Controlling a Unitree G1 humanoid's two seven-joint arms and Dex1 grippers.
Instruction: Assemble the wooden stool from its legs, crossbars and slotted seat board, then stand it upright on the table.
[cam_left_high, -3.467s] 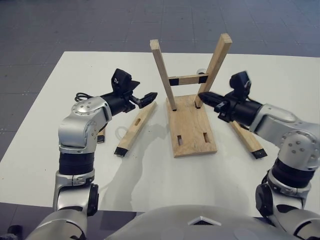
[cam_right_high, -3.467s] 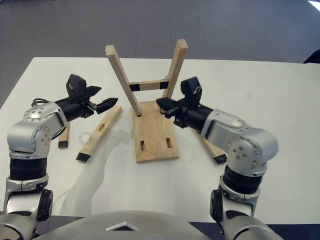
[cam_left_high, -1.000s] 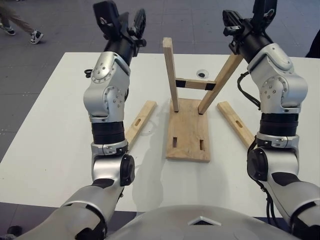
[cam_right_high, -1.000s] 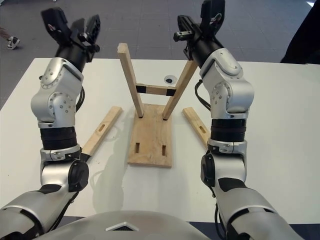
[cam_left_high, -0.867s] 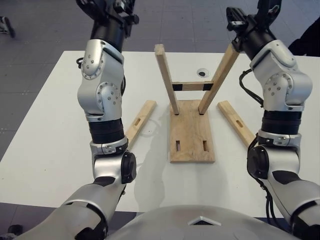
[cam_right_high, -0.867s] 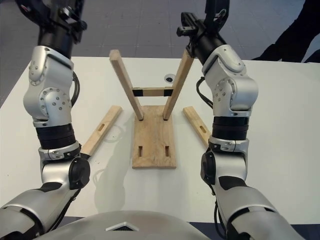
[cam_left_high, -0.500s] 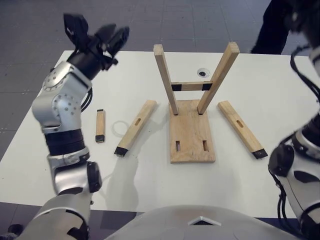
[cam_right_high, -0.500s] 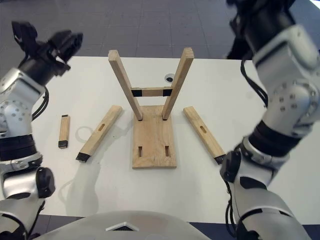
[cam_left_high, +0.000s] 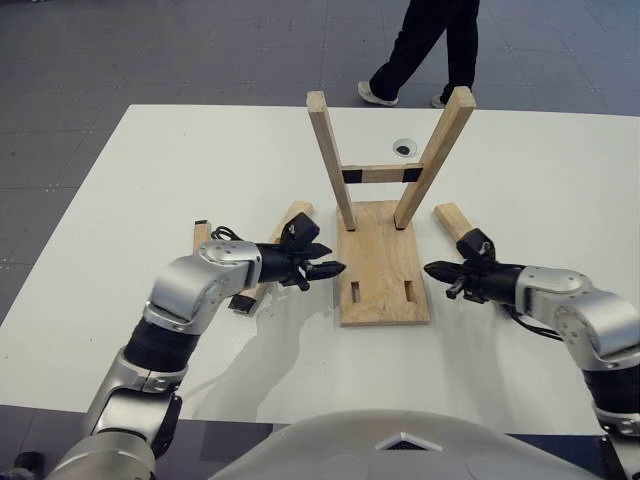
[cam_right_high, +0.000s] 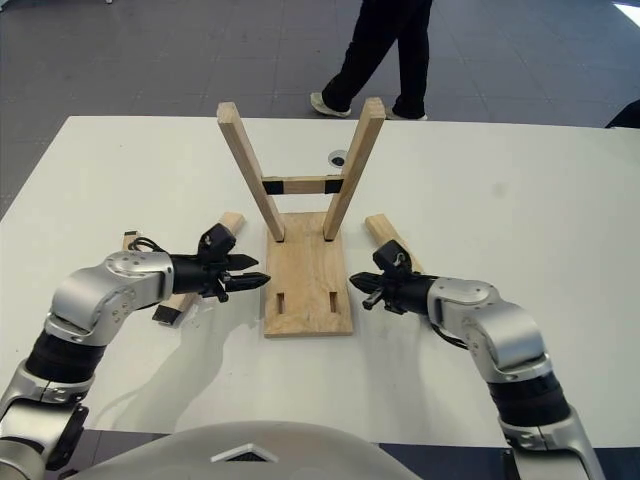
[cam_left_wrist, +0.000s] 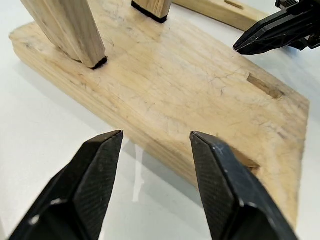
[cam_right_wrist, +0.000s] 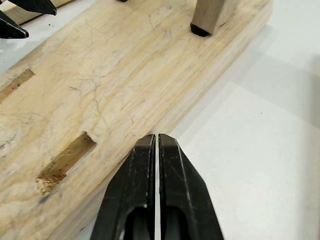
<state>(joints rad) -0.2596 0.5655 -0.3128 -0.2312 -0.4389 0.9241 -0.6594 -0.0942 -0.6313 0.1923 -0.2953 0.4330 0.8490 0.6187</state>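
The slotted seat board (cam_left_high: 385, 250) lies flat mid-table. Two legs (cam_left_high: 330, 160) stand in its far slots, joined by a crossbar (cam_left_high: 380, 173). The two near slots (cam_left_high: 356, 291) are bare. My left gripper (cam_left_high: 328, 272) hovers low at the board's left edge, open, with nothing between its fingers (cam_left_wrist: 95, 185). On the opposite side, my right gripper (cam_left_high: 432, 269) is shut and empty, its tips (cam_right_wrist: 157, 142) just off the board's right edge. One loose leg (cam_left_high: 295, 213) lies left of the board under my left arm; another (cam_left_high: 452, 218) lies on the right, behind my right gripper.
A short crossbar (cam_left_high: 200, 235) lies on the white table (cam_left_high: 150, 170) just beyond my left forearm. A round cable hole (cam_left_high: 403, 147) sits in the table behind the standing legs. Open table surface stretches along the near edge and far right.
Both arms have come down from raised positions to table height, one on each side of the seat board. The wooden parts have not moved.
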